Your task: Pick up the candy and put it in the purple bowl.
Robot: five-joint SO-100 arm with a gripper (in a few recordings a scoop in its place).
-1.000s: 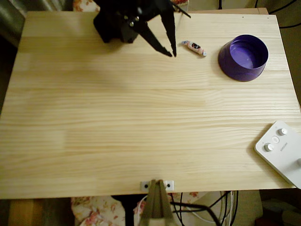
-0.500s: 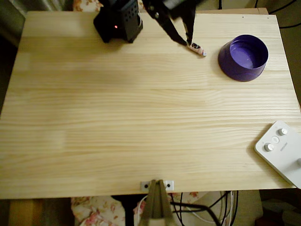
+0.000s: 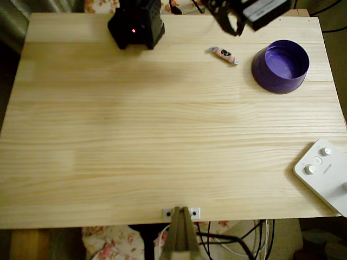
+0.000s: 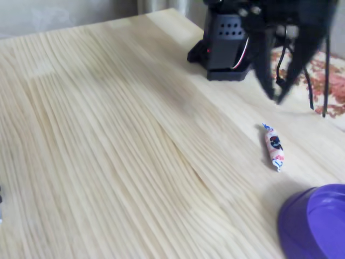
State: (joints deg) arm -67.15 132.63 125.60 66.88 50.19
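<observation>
**Candy pick: gripper above and behind the target**

The small wrapped candy (image 3: 224, 54), pinkish-white with dark marks and twisted ends, lies flat on the pale wooden table (image 3: 162, 135). It rests near the far edge, just beside the round deep-purple plastic bowl (image 3: 280, 66) but not touching it.

Risks from here, as judgements:
- Descend off-centre and one finger may land on the wrapper and flick the candy away, possibly toward the table edge.
- Close on a twisted end alone and the wrapper may slip free during the lift.
- Approach too close to the bowl and a finger may nudge its rim.

The black two-finger gripper (image 4: 276, 97) hangs clear of the table, holding nothing. In the fixed view its fingertips converge to a narrow gap. The candy sits below and slightly nearer the camera than the tips, apart from them. Spread the fingers before you descend.
</observation>
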